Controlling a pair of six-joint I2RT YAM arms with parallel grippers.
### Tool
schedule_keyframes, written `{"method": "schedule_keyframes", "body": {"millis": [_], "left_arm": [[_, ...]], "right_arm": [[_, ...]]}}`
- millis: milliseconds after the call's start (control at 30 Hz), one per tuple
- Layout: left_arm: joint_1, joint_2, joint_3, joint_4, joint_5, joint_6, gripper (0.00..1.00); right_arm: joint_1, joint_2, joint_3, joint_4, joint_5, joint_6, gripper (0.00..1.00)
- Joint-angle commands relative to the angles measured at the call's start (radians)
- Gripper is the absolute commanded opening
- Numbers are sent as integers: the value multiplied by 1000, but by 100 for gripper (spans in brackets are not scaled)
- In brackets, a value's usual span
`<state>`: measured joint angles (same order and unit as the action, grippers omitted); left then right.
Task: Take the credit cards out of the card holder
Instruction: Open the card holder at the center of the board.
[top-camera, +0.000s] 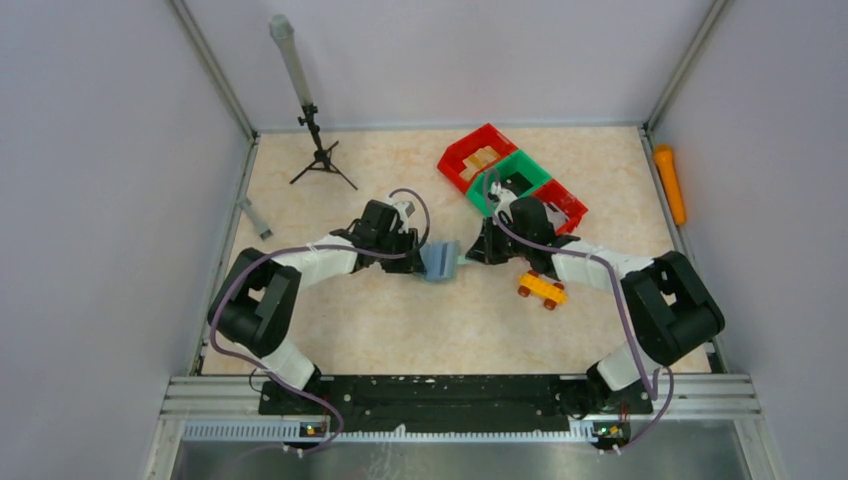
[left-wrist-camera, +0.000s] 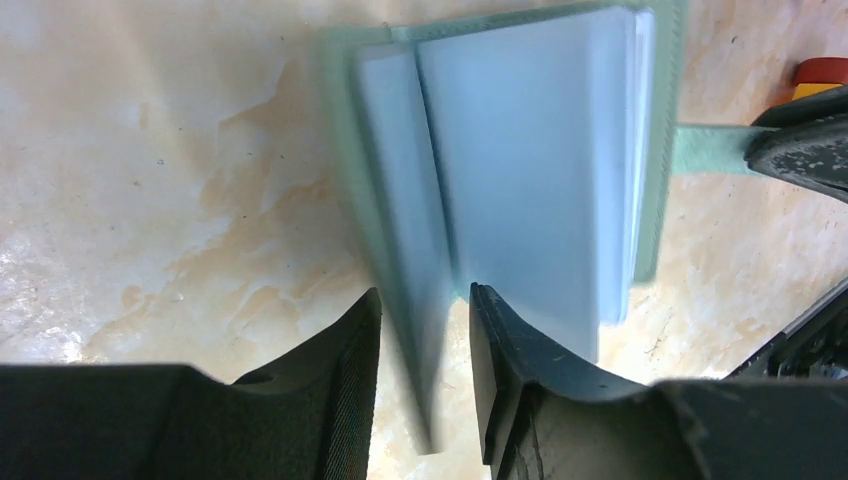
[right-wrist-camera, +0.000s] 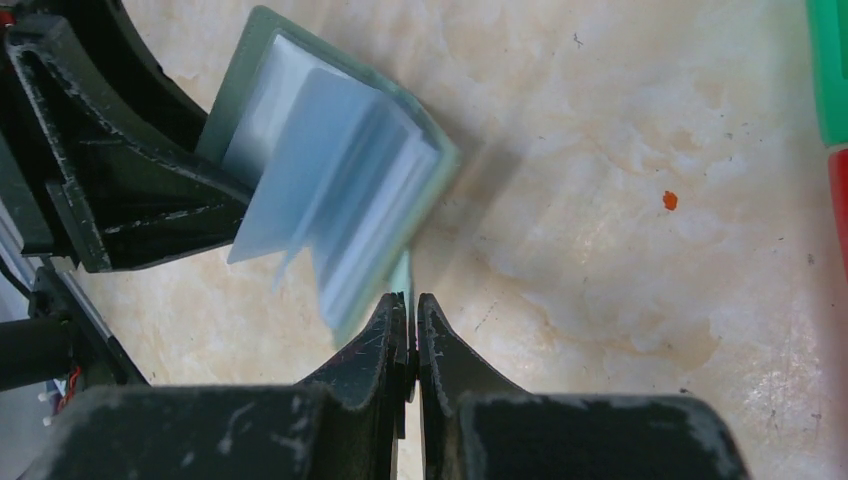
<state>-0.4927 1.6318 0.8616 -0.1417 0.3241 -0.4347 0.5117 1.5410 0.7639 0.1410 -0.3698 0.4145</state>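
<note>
Left wrist view: my left gripper (left-wrist-camera: 425, 300) is opening around one pale inner leaf of the card holder (left-wrist-camera: 520, 150), which hangs open like a booklet. My right gripper (right-wrist-camera: 412, 305) is pinched tight on the small green tab (right-wrist-camera: 403, 275). Between them the holder is at mid-table (top-camera: 400, 330), seemingly raised off it.

It looks light, thin and floppy, and the glossy leaves are probably slippery, so I judge the tab and cover edges to be the safest holds. I can't make out any of the credit cards; they are likely stiff and should be pulled by an exposed edge.

There is open room toward me. The yellow toy car (top-camera: 541, 289) is near my right arm, with the bins (top-camera: 510, 180) behind it.
</note>
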Motion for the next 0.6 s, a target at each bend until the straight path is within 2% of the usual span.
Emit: {"method": "schedule_keyframes", "body": {"millis": [0,67,167,433,567], "left_arm": [[-4,-53,-16,24,-6,19,42],[-3,-53,-17,27,-5,19,42],[-4,-55,-18,28,-1,17,53],[-12,-100,-54,95,45,26,73],[-13,-69,-57,211,106,-8,83]], "right_arm": [[-12,21,60,-16,25,-7,0],[-13,23,59,-10,7,-8,0],[-13,14,52,6,-8,-6,0],[-13,-44,13,63,-38,-5,0],[-13,-73,-6,91,-53,-4,0]]}}
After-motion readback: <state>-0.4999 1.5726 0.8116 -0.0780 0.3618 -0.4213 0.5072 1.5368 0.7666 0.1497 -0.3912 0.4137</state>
